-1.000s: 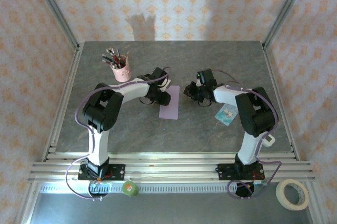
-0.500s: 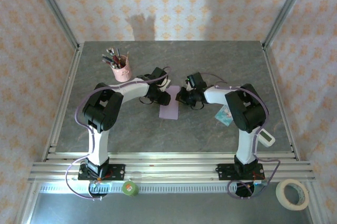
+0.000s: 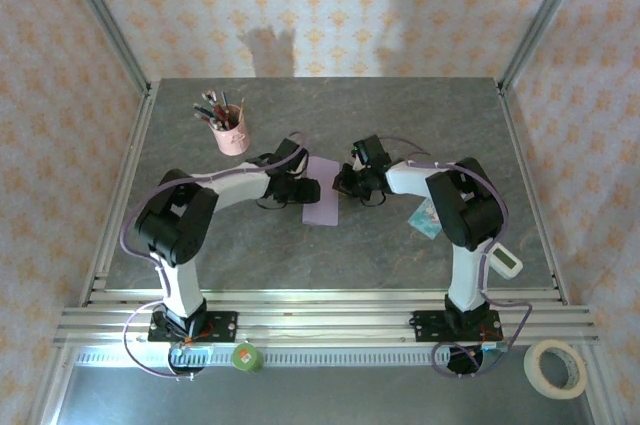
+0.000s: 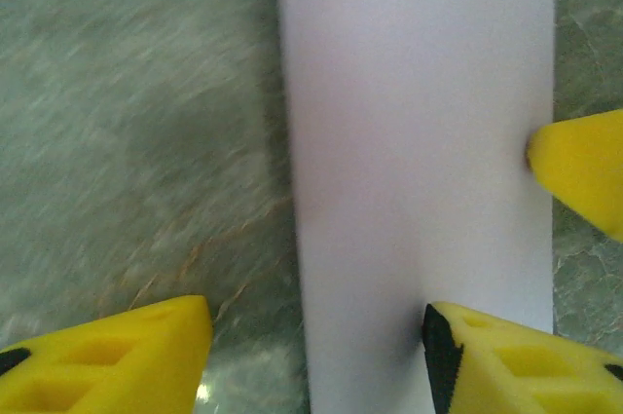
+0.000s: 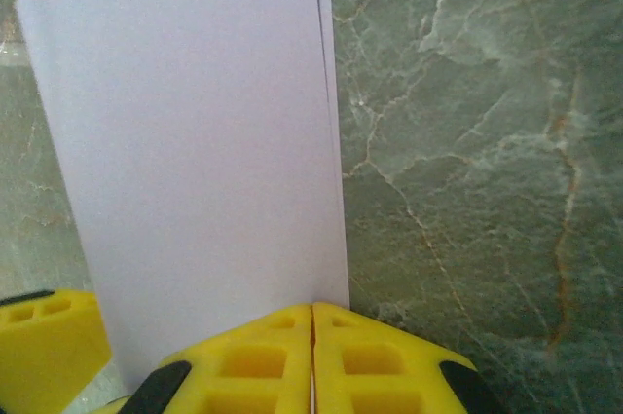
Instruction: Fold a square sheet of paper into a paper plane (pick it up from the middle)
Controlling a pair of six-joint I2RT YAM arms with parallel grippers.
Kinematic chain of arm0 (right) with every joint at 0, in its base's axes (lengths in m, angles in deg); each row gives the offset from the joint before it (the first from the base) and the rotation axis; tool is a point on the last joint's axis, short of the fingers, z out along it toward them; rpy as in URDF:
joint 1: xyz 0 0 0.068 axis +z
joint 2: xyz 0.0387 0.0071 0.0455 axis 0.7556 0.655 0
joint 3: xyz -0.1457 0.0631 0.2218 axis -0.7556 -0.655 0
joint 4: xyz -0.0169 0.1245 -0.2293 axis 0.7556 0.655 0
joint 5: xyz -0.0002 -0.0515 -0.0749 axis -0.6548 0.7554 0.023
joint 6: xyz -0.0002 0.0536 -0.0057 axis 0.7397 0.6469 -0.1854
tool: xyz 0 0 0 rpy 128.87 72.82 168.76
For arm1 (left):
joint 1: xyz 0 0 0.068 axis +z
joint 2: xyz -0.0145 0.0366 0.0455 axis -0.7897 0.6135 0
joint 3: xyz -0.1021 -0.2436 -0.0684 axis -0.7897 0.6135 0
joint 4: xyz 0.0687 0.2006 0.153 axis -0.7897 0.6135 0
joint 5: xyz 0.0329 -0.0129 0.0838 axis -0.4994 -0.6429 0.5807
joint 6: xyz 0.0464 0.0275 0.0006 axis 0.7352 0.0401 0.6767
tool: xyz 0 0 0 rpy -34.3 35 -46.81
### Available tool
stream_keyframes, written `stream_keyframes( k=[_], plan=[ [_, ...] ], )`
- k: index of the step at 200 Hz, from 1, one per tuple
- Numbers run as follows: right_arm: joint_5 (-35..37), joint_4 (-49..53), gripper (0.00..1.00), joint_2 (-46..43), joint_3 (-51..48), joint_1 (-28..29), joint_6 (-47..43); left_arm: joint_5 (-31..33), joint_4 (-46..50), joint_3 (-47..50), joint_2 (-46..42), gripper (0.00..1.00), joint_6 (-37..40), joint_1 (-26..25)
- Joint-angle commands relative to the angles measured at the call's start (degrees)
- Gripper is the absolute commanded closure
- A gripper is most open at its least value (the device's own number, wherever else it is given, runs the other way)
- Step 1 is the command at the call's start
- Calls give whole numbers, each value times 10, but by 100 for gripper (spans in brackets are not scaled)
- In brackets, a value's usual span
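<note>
Currently, the pale lilac sheet of paper (image 3: 322, 190) lies flat at the centre of the grey marbled bench (image 3: 400, 115), folded into a narrow rectangle. In the right wrist view the sheet (image 5: 195, 170) shows two layers, slightly offset along one long edge.

The left end effector (image 3: 303, 188) is open. In the left wrist view (image 4: 316, 326) one yellow finger rests on the bench beside the sheet (image 4: 419, 141) and the other sits over the sheet itself. Both fingers are cut off by the lower frame edge, and the bench surface there is blurred.

The right end effector (image 3: 345, 183) is closed, its yellow fingertips pressed together (image 5: 311, 336) at the sheet's right long edge. Whether any paper is pinched between them cannot be determined.

A teal-and-white packet (image 3: 430, 215) lies partly hidden under the right arm; its print is too small to read. A pink pen cup (image 3: 231, 132) stands well apart, toward the far left.
</note>
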Motion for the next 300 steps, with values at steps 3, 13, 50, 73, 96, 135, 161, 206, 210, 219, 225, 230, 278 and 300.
stream_keyframes(
  k=[3,13,50,73,96,135,161,206,210,219,225,230,278,300],
  plan=[
    [31,34,92,20,1,0,6,17,-39,27,-33,33,-101,-6],
    [31,34,92,19,1,0,6,9,-48,32,-38,32,-110,-11],
    [28,28,92,17,2,0,13,4,-49,20,-16,32,-118,-22],
    [25,25,91,12,2,0,15,16,-33,7,5,37,-112,-22],
    [19,21,91,6,5,-1,17,19,-18,2,14,44,-98,-22],
    [-8,-23,89,-35,5,-9,30,20,-9,3,25,57,-59,-22],
    [-9,-65,86,-78,-16,-18,34,14,-9,8,37,59,-22,-21],
    [30,-81,86,-132,-65,-38,36,-2,-6,14,45,62,15,-21],
    [32,-82,86,-136,-69,-41,37,-2,-7,15,45,62,15,-21],
    [34,-84,86,-139,-74,-45,39,-5,-9,16,45,62,13,-21],
    [33,-85,86,-139,-75,-47,39,-8,-11,15,45,62,10,-20],
    [32,-85,86,-138,-75,-47,40,-9,-12,14,60,61,7,-20],
    [9,-102,86,-120,-71,-47,50,6,-26,12,69,59,-66,-19],
    [6,-104,86,-114,-71,-47,51,5,-30,16,71,60,-86,-16]
  ],
)
